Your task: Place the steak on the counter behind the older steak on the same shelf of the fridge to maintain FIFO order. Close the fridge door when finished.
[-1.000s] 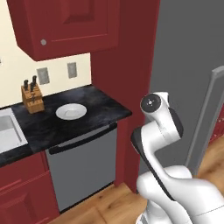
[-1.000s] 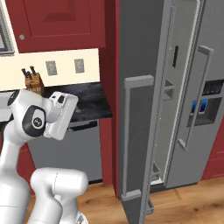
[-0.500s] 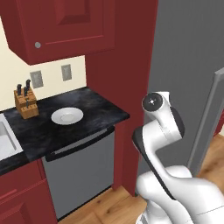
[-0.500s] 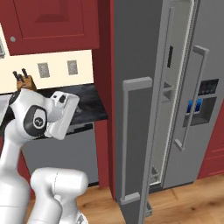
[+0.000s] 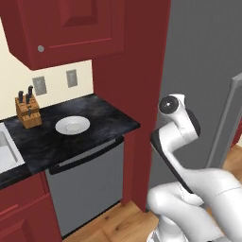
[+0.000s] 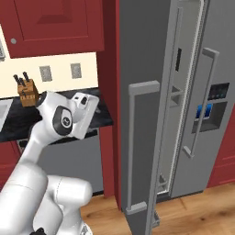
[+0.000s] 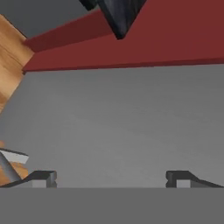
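The steak is out of view; on the black counter (image 5: pixel 99 118) I see just a white plate (image 5: pixel 72 125) and a knife block. The grey fridge (image 6: pixel 215 59) stands on the right with its fridge door (image 6: pixel 142 69) swung open, bar handle (image 6: pixel 131 147) towards me. My arm (image 5: pixel 175 127) is folded up in front of that door. In the hand view my gripper (image 7: pixel 111 179) is open with nothing between its fingertips (image 7: pixel 43 177), looking at the door's flat grey face (image 7: pixel 122 122).
A knife block (image 5: pixel 27 111) stands at the back of the counter beside a white sink (image 5: pixel 7 151). A grey dishwasher front (image 5: pixel 90 179) sits under the counter, a dark red panel (image 5: pixel 137 94) separates counter and fridge, and the dispenser door (image 6: pixel 209 108) is shut.
The whole picture has slid a little to the left in both base views, so the base has moved. The arm has shifted its pose and the gripper stays open.
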You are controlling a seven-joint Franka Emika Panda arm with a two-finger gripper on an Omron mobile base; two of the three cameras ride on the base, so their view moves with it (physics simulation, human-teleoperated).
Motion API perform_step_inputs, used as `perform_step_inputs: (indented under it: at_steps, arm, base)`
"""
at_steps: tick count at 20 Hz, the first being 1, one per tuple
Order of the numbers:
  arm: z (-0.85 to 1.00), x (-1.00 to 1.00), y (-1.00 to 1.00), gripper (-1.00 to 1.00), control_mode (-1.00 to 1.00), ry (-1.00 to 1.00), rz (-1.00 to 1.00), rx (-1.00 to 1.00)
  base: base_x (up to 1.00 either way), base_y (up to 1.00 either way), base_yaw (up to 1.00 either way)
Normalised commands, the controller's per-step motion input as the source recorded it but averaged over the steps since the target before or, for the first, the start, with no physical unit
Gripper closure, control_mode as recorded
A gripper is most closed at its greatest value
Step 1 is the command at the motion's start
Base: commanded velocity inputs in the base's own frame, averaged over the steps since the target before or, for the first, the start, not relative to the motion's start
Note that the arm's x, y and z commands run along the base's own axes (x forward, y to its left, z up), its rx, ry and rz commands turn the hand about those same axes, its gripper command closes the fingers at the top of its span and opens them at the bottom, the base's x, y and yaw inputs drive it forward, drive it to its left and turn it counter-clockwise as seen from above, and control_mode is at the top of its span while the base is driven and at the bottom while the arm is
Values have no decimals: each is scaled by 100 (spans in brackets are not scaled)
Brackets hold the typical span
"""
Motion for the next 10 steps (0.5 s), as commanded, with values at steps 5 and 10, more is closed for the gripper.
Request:
perform_step_inputs:
  at_steps: [5,10]
  arm:
    - [-5,16,-50,-100,-100,-8,-15,3]
    - [-39,30,-55,-100,-100,-3,-14,0]
  base:
    - [0,0,0]
    - [0,0,0]
